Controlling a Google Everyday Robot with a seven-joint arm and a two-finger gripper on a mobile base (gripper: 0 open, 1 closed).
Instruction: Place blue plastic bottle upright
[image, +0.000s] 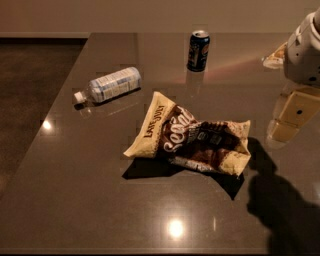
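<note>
Dark, glossy surface (75, 200) fills our view. We find the blue plastic bottle (109, 85) lying on its side at far left, white cap pointing left. A crumpled snack bag (192, 140) lies mid-surface, and a soda can (198, 50) stands upright behind it. The claw (287, 55) sits at the right edge, well apart from the bottle; it is open.

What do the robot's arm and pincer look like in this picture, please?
Only part of the arm shows, at the right edge: a rounded white plastic shell with a grey seam and small dark spots near its lower edge. No cables or markings are visible. The pincer is partly in the picture, beige and blocky, and it is open.
</note>
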